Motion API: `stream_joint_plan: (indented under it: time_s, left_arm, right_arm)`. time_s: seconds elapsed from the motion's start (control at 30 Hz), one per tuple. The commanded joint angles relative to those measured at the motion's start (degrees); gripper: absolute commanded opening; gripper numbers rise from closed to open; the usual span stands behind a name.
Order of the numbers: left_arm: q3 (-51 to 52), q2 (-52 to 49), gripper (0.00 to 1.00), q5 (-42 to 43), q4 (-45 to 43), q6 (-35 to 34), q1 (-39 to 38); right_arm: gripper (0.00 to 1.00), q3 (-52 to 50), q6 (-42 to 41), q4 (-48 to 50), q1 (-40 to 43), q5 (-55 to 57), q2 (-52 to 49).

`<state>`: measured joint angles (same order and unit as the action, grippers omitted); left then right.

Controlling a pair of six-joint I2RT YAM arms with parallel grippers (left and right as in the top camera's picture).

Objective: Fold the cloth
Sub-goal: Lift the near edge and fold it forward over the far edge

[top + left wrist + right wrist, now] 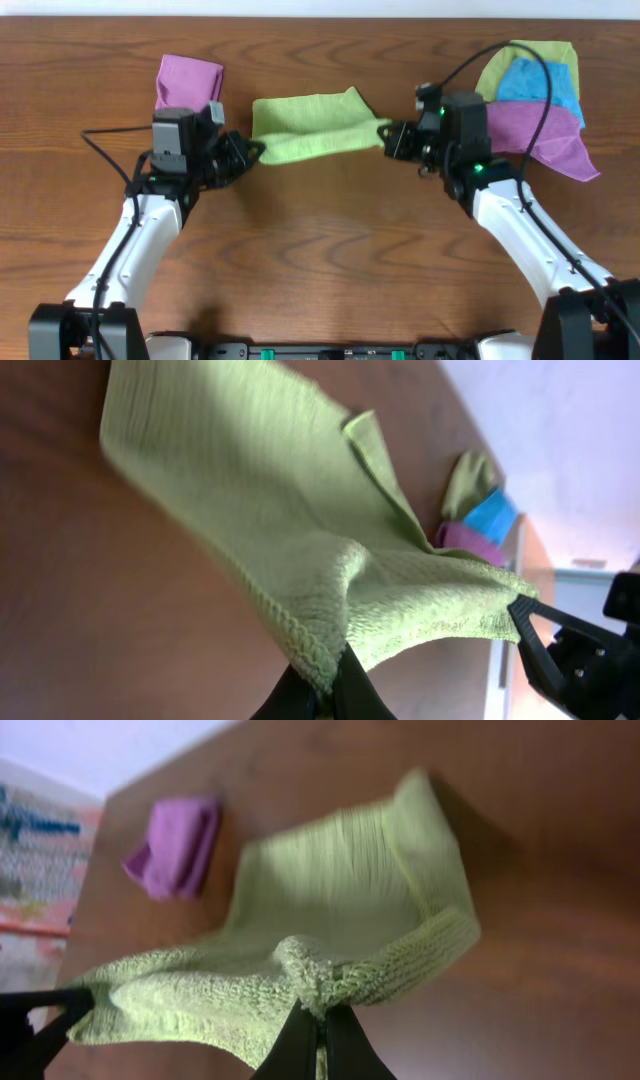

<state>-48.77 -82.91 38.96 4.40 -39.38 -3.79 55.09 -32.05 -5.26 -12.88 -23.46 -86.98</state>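
The lime-green cloth (310, 125) hangs stretched between my two grippers over the middle back of the table, its far part sagging onto the wood. My left gripper (250, 152) is shut on the cloth's left corner (325, 660), the knitted hem pinched between the black fingers. My right gripper (388, 132) is shut on the right corner (318, 995). In the left wrist view the cloth (260, 490) fans away from the jaws towards the right gripper (535, 635). The right wrist view shows the cloth (340, 900) doubled over, sagging in the middle.
A folded purple cloth (188, 82) lies at the back left, behind the left arm. A heap of green (528, 60), blue (540, 82) and purple (550, 130) cloths sits at the back right, close behind the right arm. Bare wood lies in front of both arms.
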Motion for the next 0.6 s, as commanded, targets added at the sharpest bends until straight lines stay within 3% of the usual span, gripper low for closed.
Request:
stream_joint_plan:
  time_s: [0.0, 0.2, 0.4, 0.57]
  left_arm:
    - [-5.38, -3.39, 0.06, -2.01, -1.31, -2.60, 0.33]
    - [-15.50, -13.11, 0.06, -1.90, -7.76, -3.08, 0.24]
    - [-30.08, -21.79, 0.06, 0.09, -7.52, -2.82, 0.24]
    - [-36.52, -22.38, 0.06, 0.44, -2.40, 1.29, 0.31]
  right_arm:
    - [0.01, 5.49, 2.40, 1.03, 0.66, 4.59, -0.81]
    - [0.01, 15.50, 5.62, 1.27, 1.60, 9.60, -7.63]
    - [0.01, 26.95, 6.99, -0.22, 2.84, 9.09, -14.99]
    - [0.01, 32.74, 10.58, -5.11, 3.10, 9.07, -15.13]
